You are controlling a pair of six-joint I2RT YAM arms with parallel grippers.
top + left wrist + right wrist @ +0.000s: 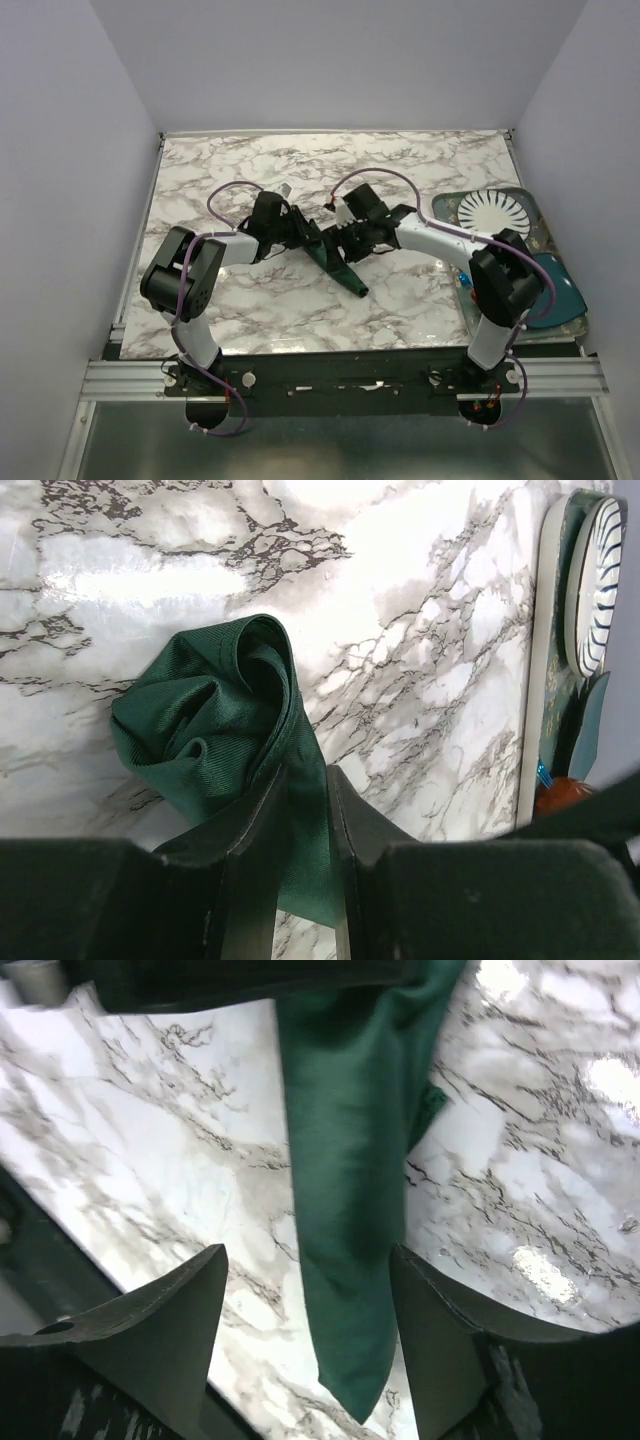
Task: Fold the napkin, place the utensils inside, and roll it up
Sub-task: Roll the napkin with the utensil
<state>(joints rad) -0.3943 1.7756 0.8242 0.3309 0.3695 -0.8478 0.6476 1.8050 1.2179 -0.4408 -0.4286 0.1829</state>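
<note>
The dark green napkin lies rolled into a long twisted strip on the marble table, between my two grippers. In the left wrist view its coiled end bulges in front of the fingers, and my left gripper is shut on the cloth strip running between its jaws. My right gripper stands open, its jaws straddling the napkin's tapered tail with marble showing on the left side. In the top view the left gripper and right gripper sit close together over the roll. The utensils are hidden.
A tray at the table's right edge carries a white striped plate and a teal oval dish. The plate's edge also shows in the left wrist view. White walls enclose the marble table.
</note>
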